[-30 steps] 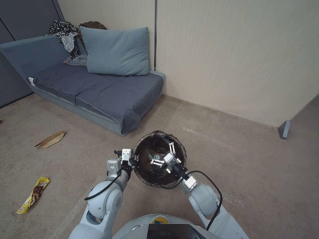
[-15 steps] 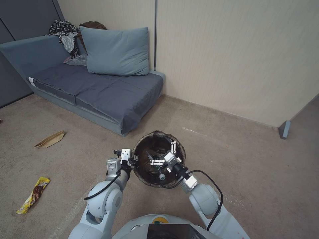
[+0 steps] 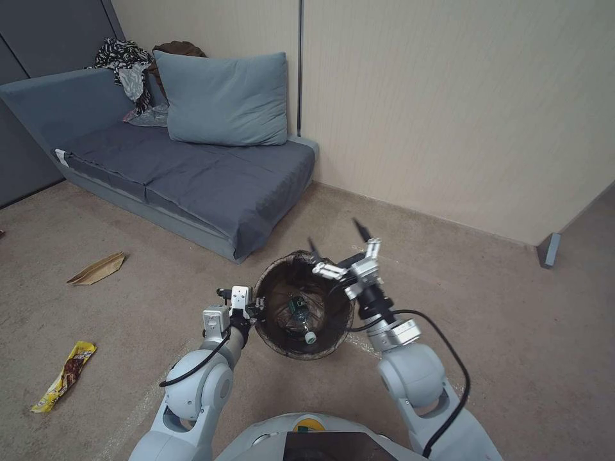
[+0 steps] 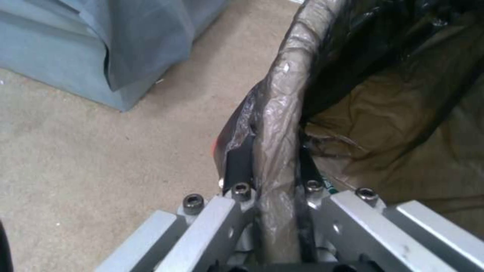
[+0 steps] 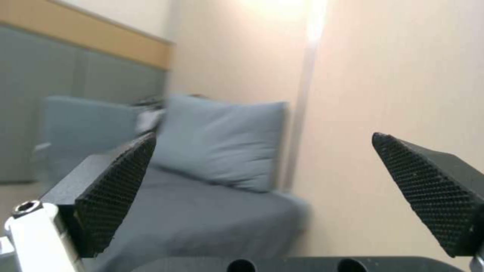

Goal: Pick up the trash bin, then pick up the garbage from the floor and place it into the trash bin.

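Brown-black liner: it is folded over the rim of the trash bin [image 3: 302, 314], which hangs off the carpet at the robot's front, mouth up.
Left tool [image 3: 251, 308]: clenched on the bin's left rim, one finger outside the wall and one inside.
Right tool [image 3: 338, 245]: released and holding nothing, fingers spread, raised above the bin's far right edge and pointing away toward the wall.
In the bin: a clear bottle [image 3: 300, 318] with a green label lies on the bottom, white cap toward the robot.
Left on the floor: a flat brown paper bag [image 3: 96, 269] near the sofa's front, and a yellow wrapper [image 3: 64, 376] nearer the robot; both lie well out to the robot's left.
Key relation: the free right tool is on the far side of the bin from both pieces, and the left arm, which is nearer them, is busy with the bin. The wrapper's long axis runs roughly away from the robot, slanting a little.
Left wrist view: the grip up close, liner [image 4: 282, 113] bunched between the pads.
Right wrist view: a blurred sofa [image 5: 202, 211] and cushion between the pads [image 5: 118, 189], probably no litter.
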Controlling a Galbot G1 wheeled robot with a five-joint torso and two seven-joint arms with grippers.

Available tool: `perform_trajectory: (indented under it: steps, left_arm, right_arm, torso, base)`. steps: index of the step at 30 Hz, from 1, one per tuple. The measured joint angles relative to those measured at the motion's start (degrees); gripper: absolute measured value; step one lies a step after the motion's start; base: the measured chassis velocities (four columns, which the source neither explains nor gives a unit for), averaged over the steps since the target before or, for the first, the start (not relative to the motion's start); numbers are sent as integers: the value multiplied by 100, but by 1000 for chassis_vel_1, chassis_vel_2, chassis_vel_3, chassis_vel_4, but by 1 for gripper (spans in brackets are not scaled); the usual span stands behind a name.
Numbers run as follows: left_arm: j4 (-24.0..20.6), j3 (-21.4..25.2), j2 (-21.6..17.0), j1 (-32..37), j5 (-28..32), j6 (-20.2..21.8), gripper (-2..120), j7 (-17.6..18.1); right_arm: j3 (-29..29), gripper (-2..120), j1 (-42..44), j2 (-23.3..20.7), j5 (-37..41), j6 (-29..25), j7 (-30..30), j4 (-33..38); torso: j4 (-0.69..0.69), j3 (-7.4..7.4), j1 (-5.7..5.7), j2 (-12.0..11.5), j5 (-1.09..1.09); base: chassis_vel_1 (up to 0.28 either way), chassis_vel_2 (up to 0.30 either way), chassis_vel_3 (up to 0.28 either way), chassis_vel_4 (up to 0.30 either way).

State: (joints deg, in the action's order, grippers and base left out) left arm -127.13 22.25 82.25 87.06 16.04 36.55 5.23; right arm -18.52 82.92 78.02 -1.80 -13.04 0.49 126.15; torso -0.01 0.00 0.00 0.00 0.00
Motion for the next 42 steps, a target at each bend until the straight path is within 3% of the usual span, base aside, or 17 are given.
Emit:
perform_trajectory:
  steps: [7, 14, 24, 42]
  left_arm:
    - [26, 51, 3, -5, -78, -129, 0, -25]
    - [47, 168, -40, 16, -105, -265, 0, -17]
    - [56, 232, -52, 27, -31, -303, 0, -10]
    - [59, 242, -41, 37, 43, -325, 0, 2]
  right_arm:
    - [-639, 100, 507, 339, 50, -272, 335, -45]
    - [-1169, 96, 831, 592, 104, -966, 643, -772]
    - [-1247, 88, 931, 832, 167, -1570, 412, -1523]
    - [-1259, 88, 767, 861, 142, -1539, 372, -1605]
  torso:
    - [-1, 0, 0, 0, 0]
    - [1, 0, 0, 0, 0]
    - [1, 0, 0, 0, 1]
    - [0, 0, 0, 0, 1]
  base:
    - [0, 0, 0, 0]
    - [0, 0, 0, 0]
    - [0, 0, 0, 0]
    - [0, 0, 0, 0]
